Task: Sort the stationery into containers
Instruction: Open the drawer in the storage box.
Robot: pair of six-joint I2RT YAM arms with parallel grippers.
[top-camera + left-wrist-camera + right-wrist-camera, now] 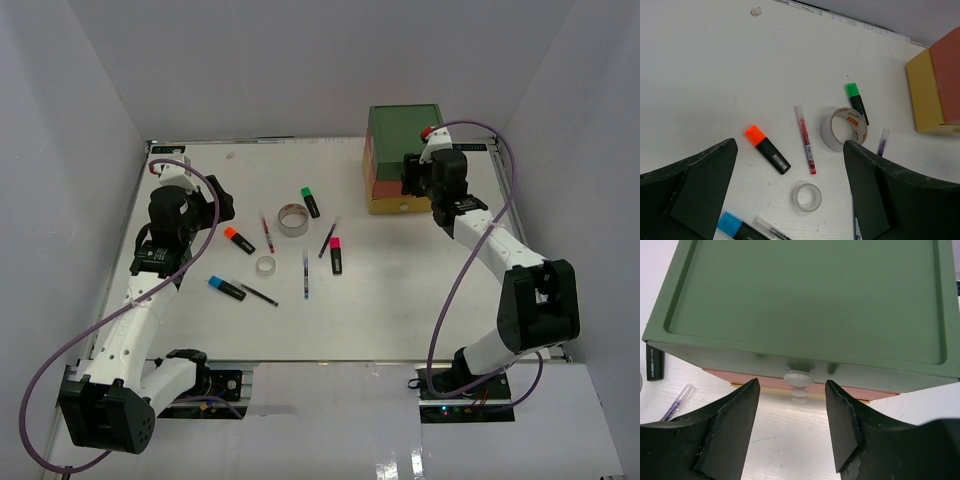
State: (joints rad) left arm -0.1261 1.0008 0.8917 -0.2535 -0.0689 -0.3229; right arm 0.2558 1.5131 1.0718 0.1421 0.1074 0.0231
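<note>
Our right pincer (792,390) fills the bottom of its own wrist view. Its fingers are apart, and the white knob (798,376) of the green drawer (805,300) shows in the gap between them without touching either finger. Under the green drawer we see a thin strip of the orange drawer (730,374), and in the left wrist view the yellow drawer (925,90) shows at the bottom of the unit. All three look pushed in, so what they hold is hidden from us.

Our left pincer (790,145) hangs over the counter (700,75), fingers wide apart and holding nothing. All the stationery lies loose on the counter, well apart from the drawers. The grey tape roll (842,129) has a printed label with red and dark marks inside its ring, but it is too small to read. The green-capped highlighter (857,101) lies just beside this roll. The orange-capped highlighter (767,149) has a small white label that we also cannot read. Beside it lies a red pen (805,146), and below them the small clear tape roll (806,196). The blue-capped highlighter (735,227) is well in from the near edge. From above, the pink-capped highlighter (336,254) lies near a blue pen (305,274).
</note>
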